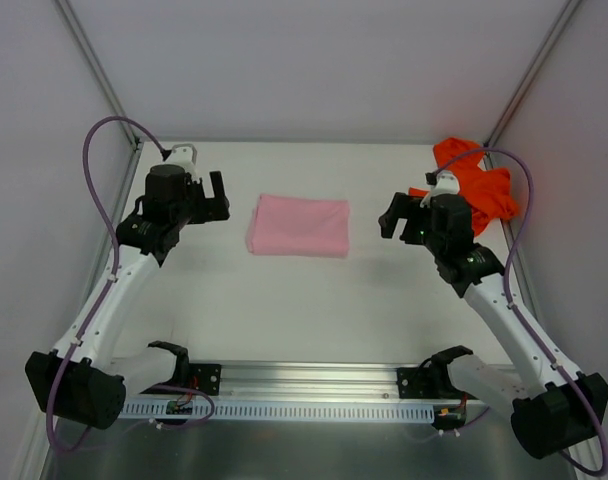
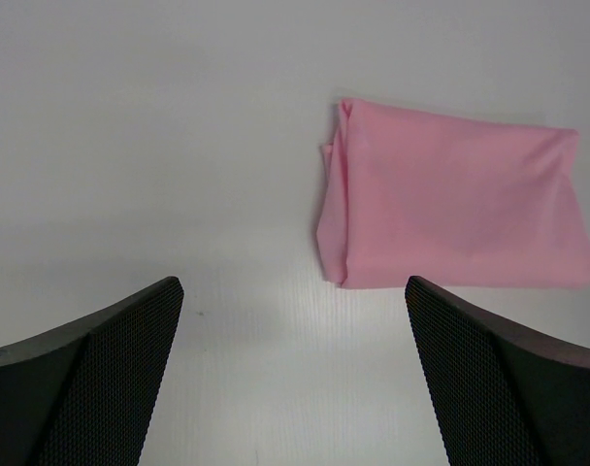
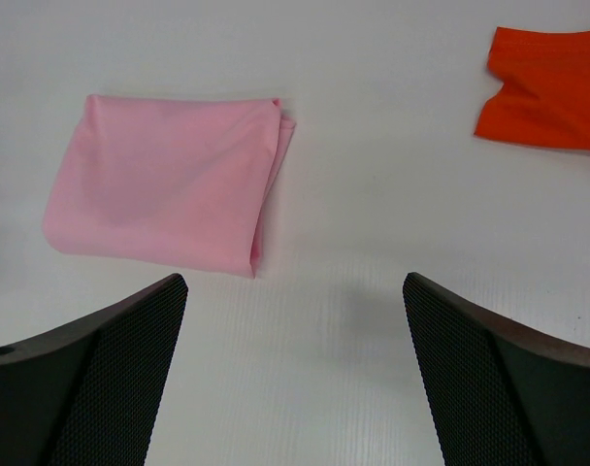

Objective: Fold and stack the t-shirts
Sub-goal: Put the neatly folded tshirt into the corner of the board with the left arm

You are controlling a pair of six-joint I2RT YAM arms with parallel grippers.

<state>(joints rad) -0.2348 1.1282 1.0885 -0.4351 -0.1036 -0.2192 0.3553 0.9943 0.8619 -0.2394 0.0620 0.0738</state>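
At the near edge of the surface (image 1: 284,320), both arms rise from their mounting rail (image 1: 304,378) and reach inward toward the middle. The left hand (image 1: 220,196) and the right hand (image 1: 389,215) each hover with jaws spread wide and nothing between them. They flank the pink t-shirt (image 1: 298,225) from either side without touching it. That matched, empty pose suggests they are held clear so the cloth is not disturbed.

The pink t-shirt lies flat near the centre of the surface, folded into a neat rectangle, so its half of the job looks done. Farther off, in the far right corner, the orange t-shirt (image 1: 479,185) sits in a crumpled heap just behind the right arm. It appears unfolded, though the arm hides part of it. I judge the orange one comes next: spread, folded, then laid on the pink.
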